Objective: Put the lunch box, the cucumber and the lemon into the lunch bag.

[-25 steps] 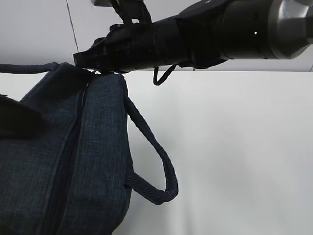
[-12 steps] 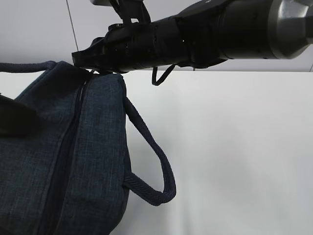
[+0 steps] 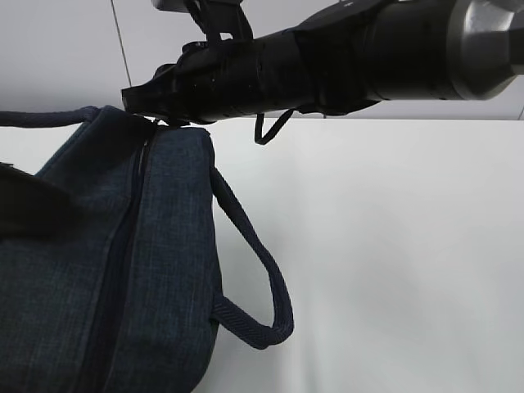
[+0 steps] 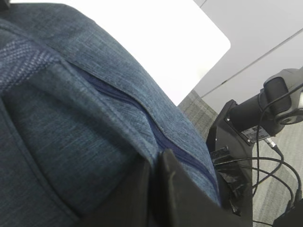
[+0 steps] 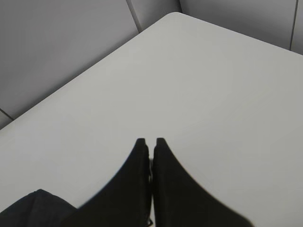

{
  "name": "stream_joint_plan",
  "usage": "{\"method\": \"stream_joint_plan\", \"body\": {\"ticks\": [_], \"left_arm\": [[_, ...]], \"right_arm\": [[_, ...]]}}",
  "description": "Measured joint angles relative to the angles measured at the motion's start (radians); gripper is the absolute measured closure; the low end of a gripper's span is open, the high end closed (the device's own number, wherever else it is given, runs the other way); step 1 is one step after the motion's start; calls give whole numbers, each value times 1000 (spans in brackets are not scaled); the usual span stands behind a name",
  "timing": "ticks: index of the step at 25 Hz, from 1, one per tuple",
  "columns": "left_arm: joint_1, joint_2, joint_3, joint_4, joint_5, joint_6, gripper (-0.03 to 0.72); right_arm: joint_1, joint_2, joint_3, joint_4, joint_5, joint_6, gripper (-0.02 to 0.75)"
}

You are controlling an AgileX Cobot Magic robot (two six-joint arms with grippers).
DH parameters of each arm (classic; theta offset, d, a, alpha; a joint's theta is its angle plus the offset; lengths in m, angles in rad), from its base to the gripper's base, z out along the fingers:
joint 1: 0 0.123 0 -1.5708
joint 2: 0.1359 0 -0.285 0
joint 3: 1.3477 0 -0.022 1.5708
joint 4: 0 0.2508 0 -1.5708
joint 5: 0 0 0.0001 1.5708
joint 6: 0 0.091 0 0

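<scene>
The right end effector (image 5: 150,142) has its two black fingers pressed together with the zipper pull between them, and in the exterior view it sits right at the top far corner of the lunch bag (image 3: 106,270), by the end of the zipper (image 3: 123,237). The left end effector (image 4: 158,189) is clamped on the bag's fabric. The bag stands on the white desk (image 3: 393,246), one handle (image 3: 262,278) hanging off its side.

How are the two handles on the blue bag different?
The drooping handle hangs down in a loop beside the lunch bag. The upper handle stretches sideways along the bag's top. The drooping handle shows whole, while the upper handle runs off the picture's left edge. Both are dark blue fabric.
</scene>
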Motion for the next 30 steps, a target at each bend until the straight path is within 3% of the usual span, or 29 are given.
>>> {"method": "stream_joint_plan", "body": {"ticks": [6,17,24,30], "left_arm": [[0,51,0,-28,11,0,693],[-11,109,-2,-58,68,4,694],[-11,153,-2,-60,2,8,694],[-11,215,-14,-59,-73,40,694]], "right_arm": [[-2,10,0,-2,0,-5,731],[-35,22,0,-10,-77,-22,615],[-67,-27,0,-15,-26,-24,398],[-173,-172,0,-22,77,11,365]]}}
